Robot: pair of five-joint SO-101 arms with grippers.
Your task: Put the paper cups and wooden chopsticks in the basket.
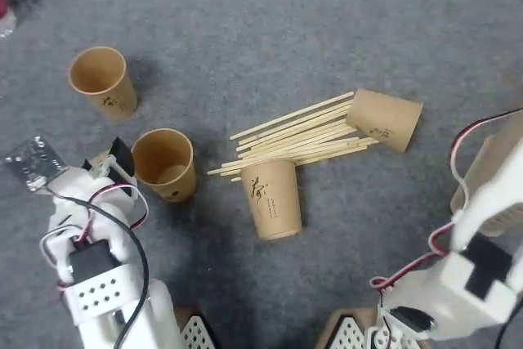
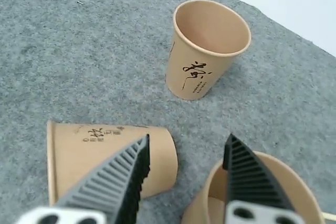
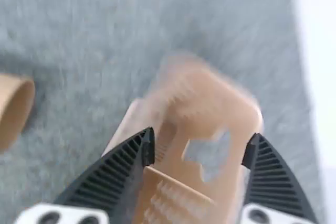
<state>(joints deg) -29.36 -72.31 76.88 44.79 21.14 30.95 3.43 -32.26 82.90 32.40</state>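
Three paper cups show on the grey felt in the high view: one upright at the far left, one upright beside my left arm, one lying on its side in the middle. Another lies on its side at the end of the wooden chopsticks, which lie in a loose pile. My left gripper is open and low, above a further cup lying on its side and next to the near upright cup's rim. My right gripper is open above the tan basket.
The basket stands at the table's right edge, partly hidden by my right arm. A shiny camera board is mounted on the left arm. Bare felt lies behind the cups, up to the white wall.
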